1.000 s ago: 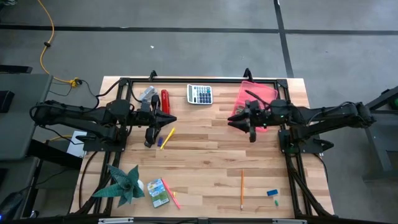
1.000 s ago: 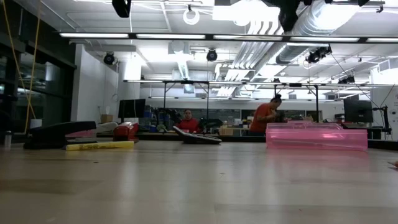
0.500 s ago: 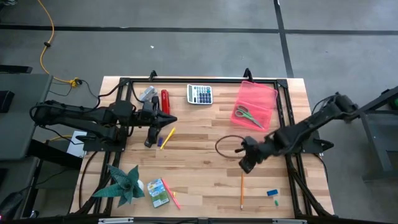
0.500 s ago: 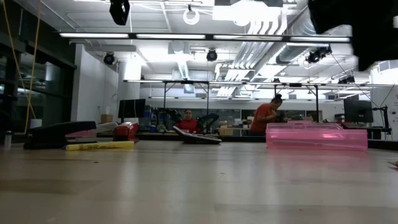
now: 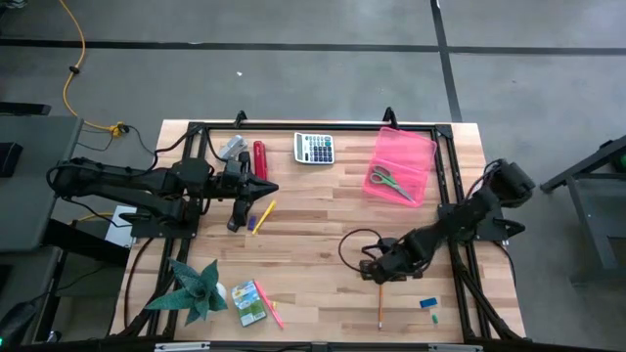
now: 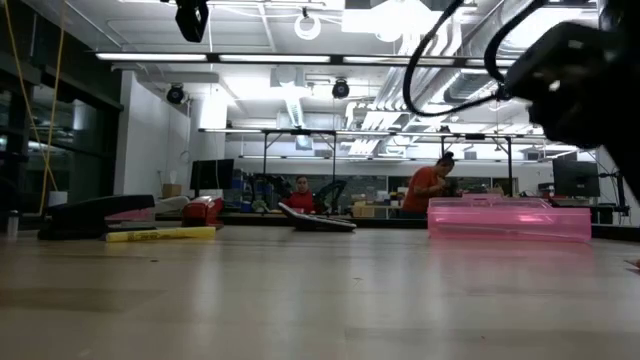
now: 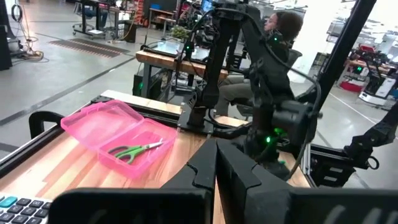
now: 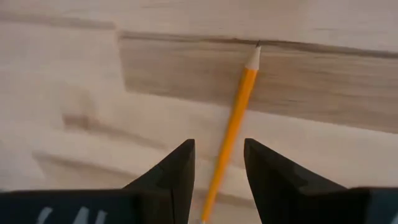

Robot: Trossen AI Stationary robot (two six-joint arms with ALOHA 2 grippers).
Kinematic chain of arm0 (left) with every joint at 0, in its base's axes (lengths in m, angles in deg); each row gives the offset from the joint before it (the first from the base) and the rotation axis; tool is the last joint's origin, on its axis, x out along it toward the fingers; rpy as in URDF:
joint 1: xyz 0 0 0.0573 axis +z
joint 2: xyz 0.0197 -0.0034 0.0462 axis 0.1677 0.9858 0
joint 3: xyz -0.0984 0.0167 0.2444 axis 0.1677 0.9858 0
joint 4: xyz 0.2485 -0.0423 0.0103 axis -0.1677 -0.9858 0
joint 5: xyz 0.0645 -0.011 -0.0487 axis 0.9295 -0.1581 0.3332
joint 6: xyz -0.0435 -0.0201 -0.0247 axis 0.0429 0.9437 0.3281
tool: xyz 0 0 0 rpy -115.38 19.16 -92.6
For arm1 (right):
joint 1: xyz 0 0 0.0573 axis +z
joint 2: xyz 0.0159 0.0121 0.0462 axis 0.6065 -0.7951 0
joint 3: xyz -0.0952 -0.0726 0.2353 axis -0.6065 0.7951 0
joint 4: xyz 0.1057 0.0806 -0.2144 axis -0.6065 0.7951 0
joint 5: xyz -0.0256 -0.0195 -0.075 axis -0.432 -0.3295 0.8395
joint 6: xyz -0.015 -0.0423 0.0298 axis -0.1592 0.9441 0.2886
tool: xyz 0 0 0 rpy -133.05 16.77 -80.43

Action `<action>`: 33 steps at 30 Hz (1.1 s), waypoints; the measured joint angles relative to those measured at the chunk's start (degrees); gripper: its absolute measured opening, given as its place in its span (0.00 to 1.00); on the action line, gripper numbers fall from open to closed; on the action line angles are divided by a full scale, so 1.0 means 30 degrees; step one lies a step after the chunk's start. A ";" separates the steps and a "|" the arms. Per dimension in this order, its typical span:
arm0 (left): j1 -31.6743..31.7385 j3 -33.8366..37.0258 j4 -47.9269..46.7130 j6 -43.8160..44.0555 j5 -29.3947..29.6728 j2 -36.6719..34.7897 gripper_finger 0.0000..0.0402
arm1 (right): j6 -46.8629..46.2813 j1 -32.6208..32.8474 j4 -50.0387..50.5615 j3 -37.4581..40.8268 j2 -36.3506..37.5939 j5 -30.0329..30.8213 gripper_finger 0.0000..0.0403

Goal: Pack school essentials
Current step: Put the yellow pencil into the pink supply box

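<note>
The orange pencil (image 5: 380,299) lies flat on the table near the front edge, its tip pointing toward the far edge. My right gripper (image 5: 378,275) is open just above the pencil's far end. In the right wrist view its fingers (image 8: 219,158) stand on either side of the pencil (image 8: 235,122) without touching it. The green-handled scissors (image 5: 390,180) lie inside the open pink box (image 5: 419,154) at the far right. My left gripper (image 5: 269,187) is shut and empty at the table's left, above the yellow stick (image 5: 264,212) and the purple stick (image 5: 253,224).
The crayon box (image 5: 248,302) and pink stick (image 5: 272,313) lie at the near left beside a green plant (image 5: 194,289). The blue eraser (image 5: 428,303) lies at the near right. The calculator (image 5: 315,149) and red stapler (image 5: 259,158) sit at the far edge.
My right gripper has gone from over the pink box toward the table's near edge and down, ending just above the pencil's far end. The scissors now show lying in the pink box.
</note>
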 joint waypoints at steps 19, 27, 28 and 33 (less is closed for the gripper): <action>0.0000 0.0000 0.0011 -0.0059 0.0011 0.0000 0.00 | -0.0297 0.0000 0.1111 -0.0059 -0.1805 -0.0715 0.05; 0.0000 0.0000 0.0272 -0.0051 0.0182 0.0000 0.00 | 0.3454 -0.0764 0.1637 0.0067 -0.0971 0.0956 0.01; 0.0000 0.0000 0.0284 -0.0051 0.0182 0.0000 0.00 | 0.4137 -0.1015 0.2073 0.0105 -0.0595 0.1770 0.01; 0.0000 0.0000 0.0211 0.0080 0.0182 0.0000 0.00 | 0.9421 -0.2397 0.2429 0.0073 0.2279 0.4241 0.01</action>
